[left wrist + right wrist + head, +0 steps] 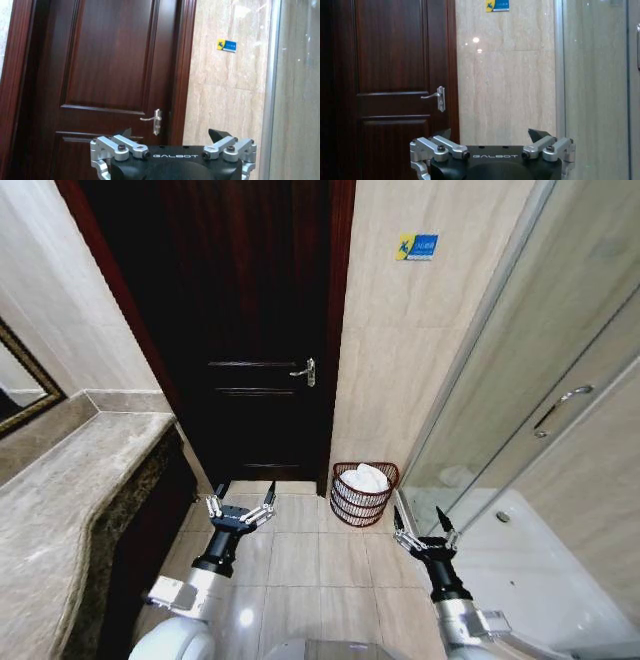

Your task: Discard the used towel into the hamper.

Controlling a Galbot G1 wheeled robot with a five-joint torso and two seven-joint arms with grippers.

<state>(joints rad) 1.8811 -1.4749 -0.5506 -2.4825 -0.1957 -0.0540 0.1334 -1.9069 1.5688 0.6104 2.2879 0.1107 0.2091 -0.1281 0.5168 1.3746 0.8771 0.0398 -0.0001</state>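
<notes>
**Towel already in the hamper, both arms held low and empty**

Judging by how things lie, the discard looks done: a white towel (365, 477) sits bunched inside the hamper (362, 506), its crown rising just above the rim. What remains, as I read it, is to keep both arms clear of the basket and avoid nudging it, since a light woven basket would likely slide easily on polished tile.

In the head view the hamper stands on the floor at about 1 o'clock from the robot, against the beige wall, between the dark door (250, 330) and the glass shower screen (500, 410). The left gripper (240, 507) hovers at about 11 o'clock, fingers spread, holding nothing. The right gripper (417, 529) is at about 2 o'clock, near the screen's foot, likewise spread and empty.

The hamper is round, reddish-brown, built of thin open ribs under a rolled rim, tapering toward its base. The towel looks soft and crumpled. The floor tiles (300, 560) are glossy; the counter (70, 510) at 9 o'clock is mottled stone.
</notes>
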